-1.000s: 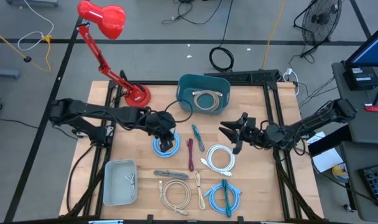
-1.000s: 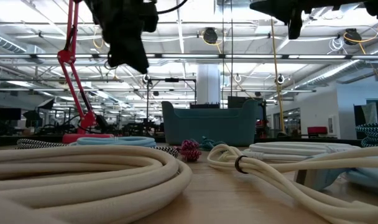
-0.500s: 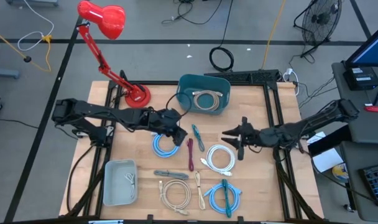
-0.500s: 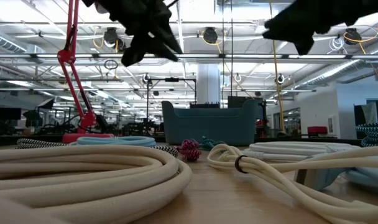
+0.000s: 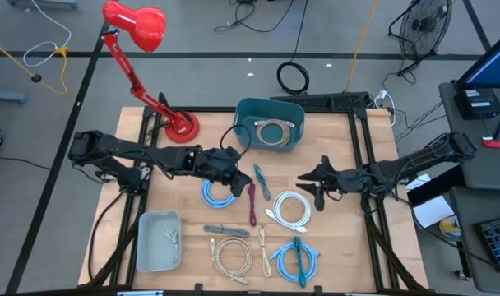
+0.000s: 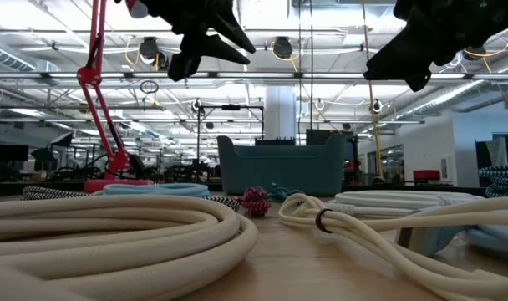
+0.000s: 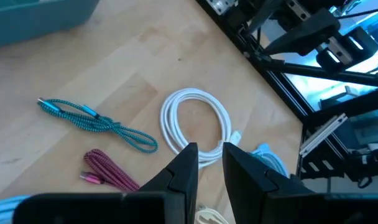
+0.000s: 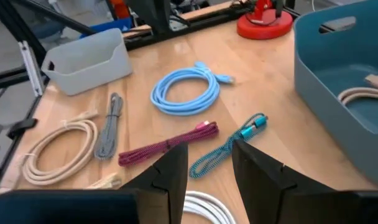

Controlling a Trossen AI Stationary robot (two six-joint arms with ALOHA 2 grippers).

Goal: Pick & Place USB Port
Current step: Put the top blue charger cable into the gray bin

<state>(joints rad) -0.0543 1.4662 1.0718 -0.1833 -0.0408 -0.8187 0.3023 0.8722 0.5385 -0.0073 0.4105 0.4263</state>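
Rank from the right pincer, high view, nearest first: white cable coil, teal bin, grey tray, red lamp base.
From the right pincer:
1. White cable coil, just beside it.
2. Teal bin, at the table's back edge.
3. Red lamp base, back left.
4. Grey tray, front left; close to the lamp base.

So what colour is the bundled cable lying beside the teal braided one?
Magenta cable, clearest in the right wrist view.

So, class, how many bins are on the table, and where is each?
2. A teal bin at the table's far edge holds a beige cable; a grey bin sits at the near left corner, holding a small cable.
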